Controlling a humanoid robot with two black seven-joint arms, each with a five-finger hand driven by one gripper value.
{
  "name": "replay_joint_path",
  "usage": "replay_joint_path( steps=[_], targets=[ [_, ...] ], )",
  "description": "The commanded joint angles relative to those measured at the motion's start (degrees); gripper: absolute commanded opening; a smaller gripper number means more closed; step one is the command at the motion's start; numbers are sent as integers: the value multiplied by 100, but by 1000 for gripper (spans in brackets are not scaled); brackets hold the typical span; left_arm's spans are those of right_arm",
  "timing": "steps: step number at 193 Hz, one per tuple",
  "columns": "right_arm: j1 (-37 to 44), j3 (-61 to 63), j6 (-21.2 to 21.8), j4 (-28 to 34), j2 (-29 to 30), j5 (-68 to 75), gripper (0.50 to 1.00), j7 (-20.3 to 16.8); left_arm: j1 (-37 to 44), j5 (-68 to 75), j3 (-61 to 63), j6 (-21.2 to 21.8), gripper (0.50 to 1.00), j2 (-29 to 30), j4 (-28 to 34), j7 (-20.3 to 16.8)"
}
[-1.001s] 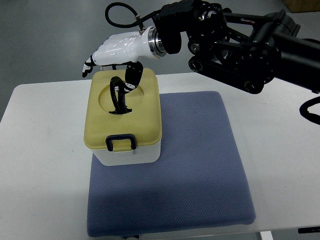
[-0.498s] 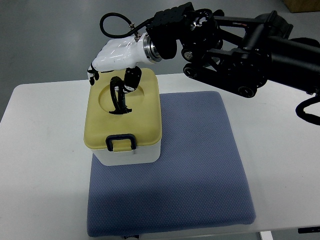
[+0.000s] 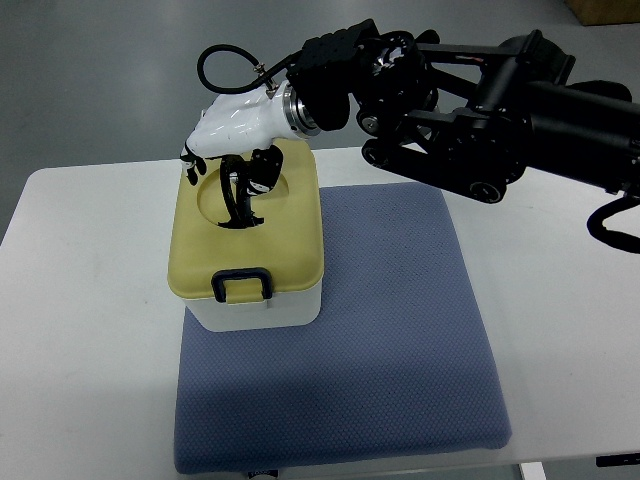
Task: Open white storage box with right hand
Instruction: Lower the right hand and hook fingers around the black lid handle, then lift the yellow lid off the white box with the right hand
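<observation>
The right hand [image 3: 232, 140], fingers curled down and closing on the lid's black handle, hangs over the far end of the white storage box [image 3: 250, 240].

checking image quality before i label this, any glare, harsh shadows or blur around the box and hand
Top view: lighting is soft and even; the white table is bright but not blown out. The cream-yellow lid of the white storage box shows no glare, only a faint shadow in its round recess. The right hand, white with black fingers, is sharp enough, its fingertips slightly soft. The blue-grey mat is in focus.
</observation>
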Motion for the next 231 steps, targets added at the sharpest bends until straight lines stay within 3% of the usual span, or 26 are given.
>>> replay_joint_path(
  steps=[1, 35, 97, 138, 188, 231],
  targets=[
    [7, -109, -91, -81, 13, -24, 727, -1, 0, 0, 0, 0, 1000, 0, 0, 1],
    [16, -109, -162, -81, 22, -24, 680, -1, 0, 0, 0, 0, 1000, 0, 0, 1],
    [25, -109, -285, -81, 22, -15, 509, -1, 0, 0, 0, 0, 1000, 0, 0, 1],
    [25, -118, -294, -81, 84, -15, 500, 8, 0, 0, 0, 0, 1000, 0, 0, -7],
    [60, -30, -592, -81, 57, 3, 500, 26, 0, 0, 0, 0, 1000, 0, 0, 1],
    [139, 172, -689, -90, -303, 82, 500, 8, 0, 0, 0, 0, 1000, 0, 0, 1]
  ],
)
